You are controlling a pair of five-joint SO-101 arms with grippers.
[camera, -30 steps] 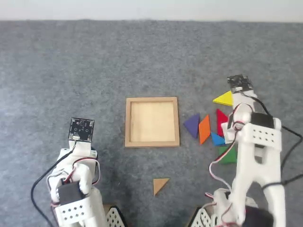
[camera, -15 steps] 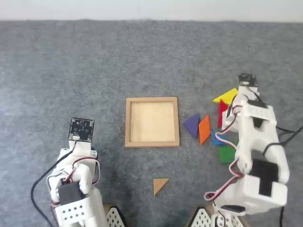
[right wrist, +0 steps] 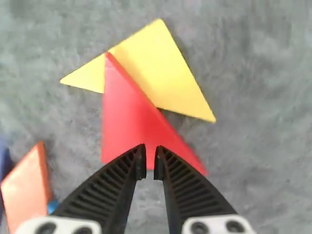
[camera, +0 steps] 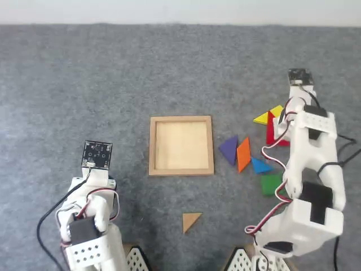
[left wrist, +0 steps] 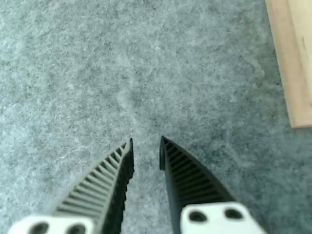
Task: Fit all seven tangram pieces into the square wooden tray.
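High view, left side: left arm [camera: 84,226] sits at the near edge of the grey carpet [camera: 113,68], well apart from the tray. Left wrist view: left gripper [left wrist: 146,141] hangs over bare carpet, fingers narrowly parted with nothing between them; tray rim [left wrist: 292,63] shows off to one side.

Centre: square wooden tray [camera: 181,119] lies flat with no piece inside it. Tan triangle [camera: 190,221] lies alone on the carpet nearer the arms than the tray, apart from it.

Right of the tray, a loose cluster:
- purple triangle [camera: 228,149], just beside the tray
- orange piece [camera: 243,154], touching or almost touching purple
- blue triangle [camera: 260,165], just beside orange
- green square [camera: 271,184], near blue
- yellow triangle [camera: 265,117] and red triangle [camera: 271,131], at the far end of the cluster

Right arm [camera: 310,169] stretches over the cluster's right edge, partly covering red.

Right wrist view: right gripper [right wrist: 146,157] is above the red triangle [right wrist: 131,131], fingers almost together, only a thin slit between, nothing gripped. Red's tip overlaps the yellow triangle [right wrist: 151,73]. Orange piece [right wrist: 24,185] is at the edge.
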